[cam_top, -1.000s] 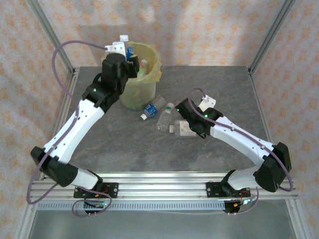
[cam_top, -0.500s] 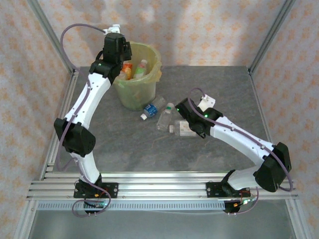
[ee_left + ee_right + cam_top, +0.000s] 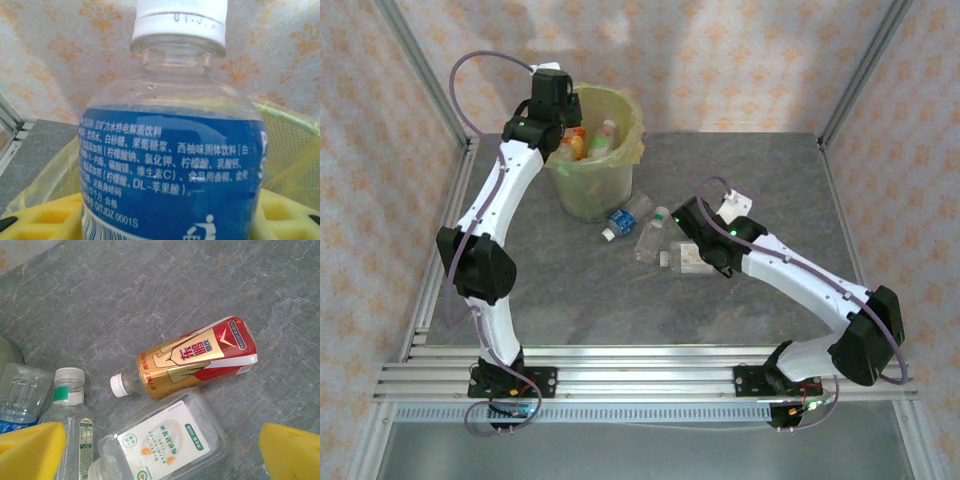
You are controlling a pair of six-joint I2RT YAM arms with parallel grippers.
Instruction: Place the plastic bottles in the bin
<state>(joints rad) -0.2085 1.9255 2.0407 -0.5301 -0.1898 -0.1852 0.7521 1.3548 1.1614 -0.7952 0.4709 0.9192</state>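
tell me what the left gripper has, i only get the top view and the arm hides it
Observer: In the left wrist view the left gripper is closed on a blue-label bottle.
Operator: what's behind it
Observer: The bin, with its yellow-green liner, shows behind the bottle on both sides.
Operator: and the other arm
Observer: The right gripper is wide open with nothing in it. A red and gold bottle lies on its side on the table below.
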